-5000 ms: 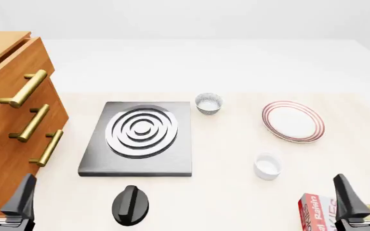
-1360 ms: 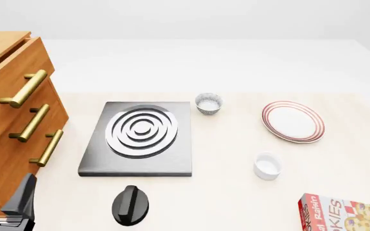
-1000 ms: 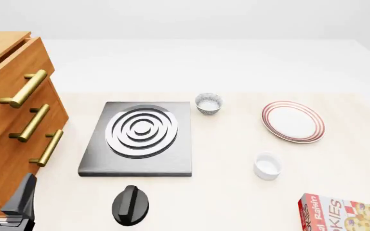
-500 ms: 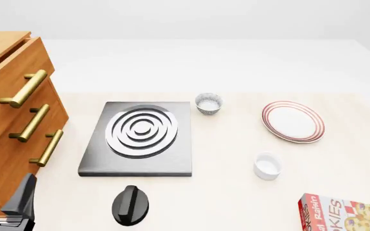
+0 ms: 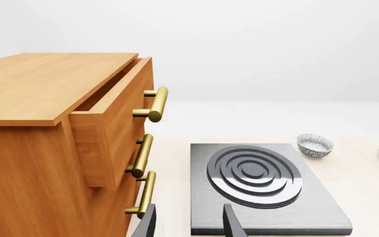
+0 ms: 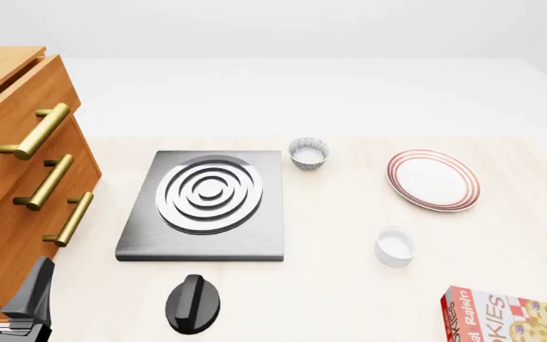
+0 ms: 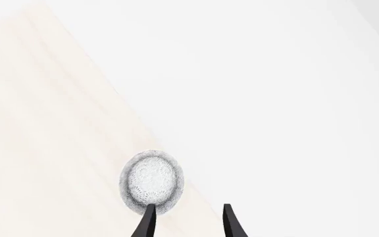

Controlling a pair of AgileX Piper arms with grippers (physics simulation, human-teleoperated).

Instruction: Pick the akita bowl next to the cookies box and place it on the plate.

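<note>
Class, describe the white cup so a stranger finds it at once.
Find the red-ringed plate at the right. Between it and the cookie box stands a small cup. It is plain smooth white, unlike the speckled bowl by the stove.

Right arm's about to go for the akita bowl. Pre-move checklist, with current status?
1. Right gripper open and empty: ok.
2. Akita bowl upright and empty, ahead of the fingers: ok.
3. Bowl centred in the finger gap: not ok, it lines up with one finger.
4. This is the bowl next to the cookies box: cannot tell. The box is not in the right wrist view, and the front view shows only the look-alike bowl by the stove.
5. Plate bare: ok.
6. Left gripper open, parked by the drawers, clear of the plate: ok.
</note>
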